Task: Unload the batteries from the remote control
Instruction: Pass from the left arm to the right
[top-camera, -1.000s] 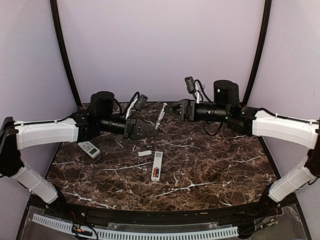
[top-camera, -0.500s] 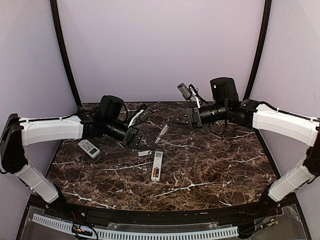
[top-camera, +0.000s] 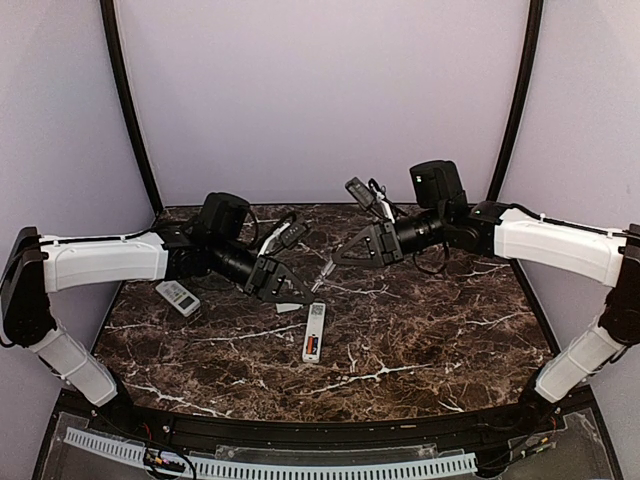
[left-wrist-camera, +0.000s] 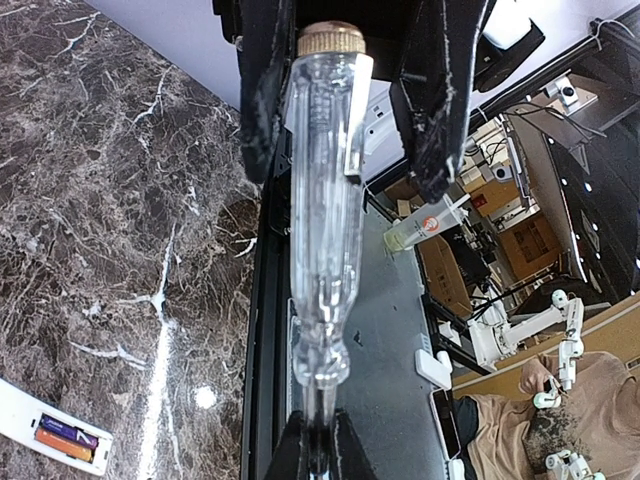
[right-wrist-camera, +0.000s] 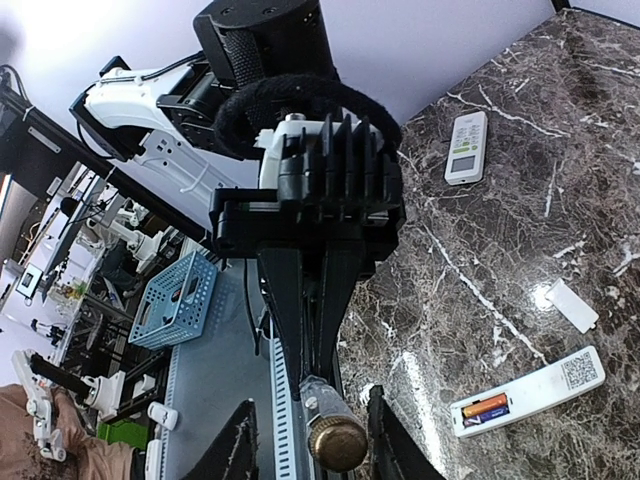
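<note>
Both arms have come down toward the table (top-camera: 440, 330) since a second ago, and the clear screwdriver (top-camera: 323, 273) is still high and tilted.

From the top camera, the left gripper (top-camera: 307, 290) is clenched on the lower end of the screwdriver. The right gripper (top-camera: 338, 260) is at its upper end. One remote control (top-camera: 315, 322) lies face down just near the left gripper. Its battery compartment is open and the batteries (top-camera: 311, 347) are inside. One white cover plate (top-camera: 289, 306) lies beside it, and a second remote (top-camera: 177, 297) lies well apart at the left. I count two remotes.

From the left wrist camera, the left fingers pinch the thin metal shaft. The two right fingers stand released on each side of the clear handle, below its brass cap. In the corner, the compartment holds two cells side by side, one purple and one orange.

From the right wrist camera, there is a gap between the brass cap and each right finger. The compartment again shows two cells. Off the table a blue basket (right-wrist-camera: 170, 300) stands, and I cannot tell its contents.
</note>
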